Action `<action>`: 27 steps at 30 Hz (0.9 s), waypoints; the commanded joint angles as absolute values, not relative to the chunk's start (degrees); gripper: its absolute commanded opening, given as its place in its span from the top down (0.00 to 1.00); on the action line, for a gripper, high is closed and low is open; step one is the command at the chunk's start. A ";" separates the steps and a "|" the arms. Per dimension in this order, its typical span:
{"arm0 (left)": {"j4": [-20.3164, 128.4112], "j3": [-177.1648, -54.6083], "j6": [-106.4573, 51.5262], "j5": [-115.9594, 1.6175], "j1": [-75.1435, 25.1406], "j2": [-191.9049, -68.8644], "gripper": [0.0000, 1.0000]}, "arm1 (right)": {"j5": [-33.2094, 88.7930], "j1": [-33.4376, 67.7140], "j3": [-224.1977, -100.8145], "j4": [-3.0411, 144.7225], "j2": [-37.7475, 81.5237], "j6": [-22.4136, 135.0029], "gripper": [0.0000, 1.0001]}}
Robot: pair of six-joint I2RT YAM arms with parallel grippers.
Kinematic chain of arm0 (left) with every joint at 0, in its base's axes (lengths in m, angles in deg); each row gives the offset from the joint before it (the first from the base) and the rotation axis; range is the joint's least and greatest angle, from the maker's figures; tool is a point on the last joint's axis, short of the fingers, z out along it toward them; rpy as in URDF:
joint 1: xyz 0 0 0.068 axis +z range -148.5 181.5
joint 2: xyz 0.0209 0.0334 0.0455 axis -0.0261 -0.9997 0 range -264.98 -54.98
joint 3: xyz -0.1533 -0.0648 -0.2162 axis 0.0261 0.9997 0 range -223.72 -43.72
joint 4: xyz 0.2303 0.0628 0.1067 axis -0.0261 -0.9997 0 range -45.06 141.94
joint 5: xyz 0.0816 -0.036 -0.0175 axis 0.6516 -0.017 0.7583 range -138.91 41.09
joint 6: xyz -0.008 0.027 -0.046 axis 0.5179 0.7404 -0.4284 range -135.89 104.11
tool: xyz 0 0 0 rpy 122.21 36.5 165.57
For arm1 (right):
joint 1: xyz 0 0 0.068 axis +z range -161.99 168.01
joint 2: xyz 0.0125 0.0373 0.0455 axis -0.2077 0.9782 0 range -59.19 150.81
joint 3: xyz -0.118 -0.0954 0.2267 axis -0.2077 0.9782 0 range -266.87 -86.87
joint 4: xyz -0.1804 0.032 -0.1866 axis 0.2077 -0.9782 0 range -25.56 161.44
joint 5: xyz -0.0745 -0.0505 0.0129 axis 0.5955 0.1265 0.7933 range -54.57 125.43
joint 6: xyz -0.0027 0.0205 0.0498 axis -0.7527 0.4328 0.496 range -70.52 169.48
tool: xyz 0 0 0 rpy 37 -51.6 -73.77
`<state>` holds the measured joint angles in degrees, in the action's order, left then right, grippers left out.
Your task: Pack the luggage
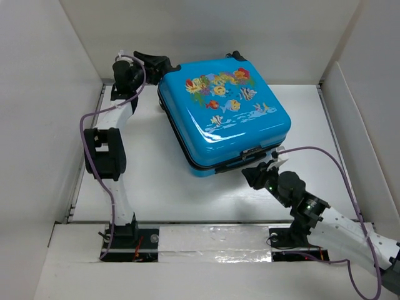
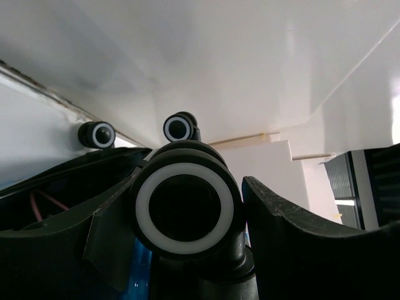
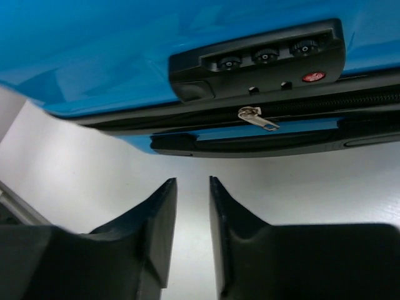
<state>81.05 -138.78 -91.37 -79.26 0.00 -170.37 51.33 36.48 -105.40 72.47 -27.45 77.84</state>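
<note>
Right gripper point(image 3: 192, 181): matte black fingers a narrow gap apart, holding nothing, over the white table point(image 1: 156, 181).
Luggage point(image 1: 225, 112): glossy blue hard shell, closed, lying flat mid-table, fish print up. Only my right wrist view clearly shows its lock's three dials point(image 3: 262, 59); I cannot read the red badge point(image 3: 313, 77).
Left gripper point(image 1: 161, 67): fingers flank a white-ringed caster wheel point(image 2: 184, 209) at the far-left corner; I cannot tell whether they clamp it.

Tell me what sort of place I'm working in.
Probably a lab test enclosure, not a home: plain white panel walls box in a white table, shiny tape runs along its near edge, and the luggage lies closed on it.
</note>
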 commanded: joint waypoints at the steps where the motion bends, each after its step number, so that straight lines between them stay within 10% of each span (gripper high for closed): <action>1: 90.43 -136.37 -91.47 -83.36 0.00 -161.07 0.98 | 54.51 36.36 -104.10 80.39 -25.63 76.91 0.72; 6: 91.23 -130.92 -89.81 -83.71 1.23 -161.15 0.99 | 49.77 33.54 -104.79 87.25 -20.18 71.81 0.77; 12: 88.16 -129.85 -85.24 -83.71 2.29 -161.76 0.99 | 43.88 26.34 -102.34 96.56 -18.24 69.17 0.52; 27: 88.25 -140.83 -86.64 -84.59 3.87 -171.34 0.99 | 28.67 19.12 -99.61 100.79 -14.46 67.94 0.49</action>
